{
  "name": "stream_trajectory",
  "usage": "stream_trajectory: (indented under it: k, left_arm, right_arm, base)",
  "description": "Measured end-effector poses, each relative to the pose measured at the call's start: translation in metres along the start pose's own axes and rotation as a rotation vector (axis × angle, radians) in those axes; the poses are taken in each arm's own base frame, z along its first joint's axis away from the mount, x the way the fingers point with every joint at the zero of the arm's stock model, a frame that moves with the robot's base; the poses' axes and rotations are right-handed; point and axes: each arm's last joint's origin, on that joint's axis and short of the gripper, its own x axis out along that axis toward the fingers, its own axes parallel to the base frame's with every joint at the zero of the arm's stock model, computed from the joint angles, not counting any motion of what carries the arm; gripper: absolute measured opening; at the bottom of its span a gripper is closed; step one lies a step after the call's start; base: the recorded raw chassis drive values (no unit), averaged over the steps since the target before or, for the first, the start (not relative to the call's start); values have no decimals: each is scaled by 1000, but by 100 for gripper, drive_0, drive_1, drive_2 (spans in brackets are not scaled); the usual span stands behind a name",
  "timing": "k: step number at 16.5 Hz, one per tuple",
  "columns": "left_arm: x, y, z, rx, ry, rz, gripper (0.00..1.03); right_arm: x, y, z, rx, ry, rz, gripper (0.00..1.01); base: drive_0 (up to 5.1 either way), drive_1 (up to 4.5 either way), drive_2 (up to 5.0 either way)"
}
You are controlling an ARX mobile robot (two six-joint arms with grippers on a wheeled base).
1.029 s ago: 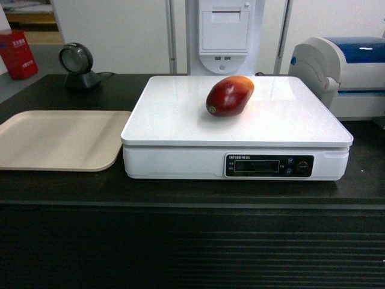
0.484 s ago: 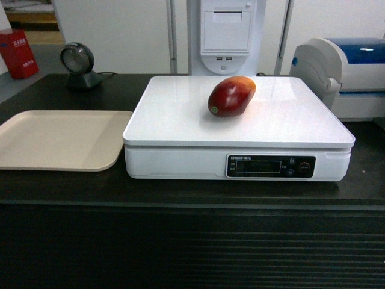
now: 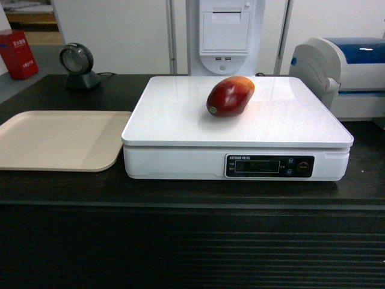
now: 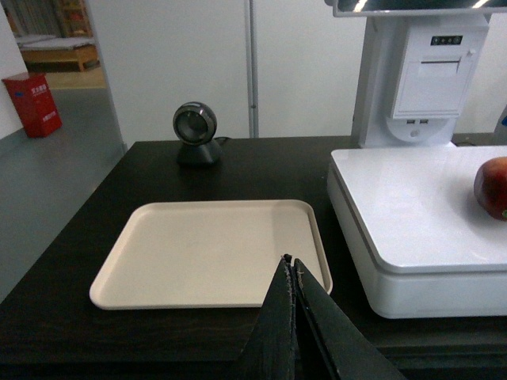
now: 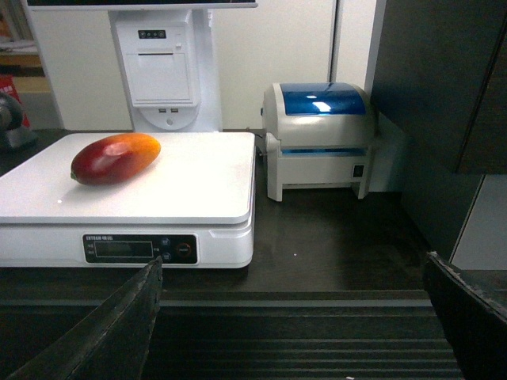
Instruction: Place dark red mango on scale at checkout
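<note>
The dark red mango (image 3: 229,97) lies on its side on the white scale (image 3: 180,123), toward the back middle of the platter, its orange-yellow end pointing back right. The scale stands on the black checkout counter (image 3: 180,192). Neither gripper shows in the head view. In the left wrist view my left gripper (image 4: 291,261) is shut with nothing in it, held in front of the counter near the tray's front right corner; the mango (image 4: 493,187) peeks in at the right edge. In the right wrist view my right gripper (image 5: 293,265) is wide open and empty, low before the ribbed counter front, with the mango (image 5: 115,157) and scale (image 5: 206,190) at upper left.
A beige tray (image 3: 57,138) lies left of the scale. A round black scanner (image 3: 79,66) stands at the back left. A white-and-blue printer (image 3: 343,72) sits right of the scale, and a white receipt terminal (image 3: 224,36) rises behind it. A dark wall panel (image 5: 444,87) stands on the right.
The head view wobbles a few pixels sideways. The mango stays where it lies on the scale.
</note>
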Motion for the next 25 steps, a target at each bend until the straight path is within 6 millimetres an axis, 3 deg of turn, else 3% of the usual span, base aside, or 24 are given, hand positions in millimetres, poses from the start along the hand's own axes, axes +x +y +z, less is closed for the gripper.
stream_trajectory:
  k: [13, 25]
  left_arm:
    - [-38, 0, -35, 0, 4, 0, 2]
    - [-61, 0, -37, 0, -3, 0, 2]
  right_arm:
    - [0, 0, 0, 0, 0, 0, 98]
    - [0, 0, 0, 0, 0, 0, 98]
  base:
    - [0, 0, 0]
    - [0, 0, 0]
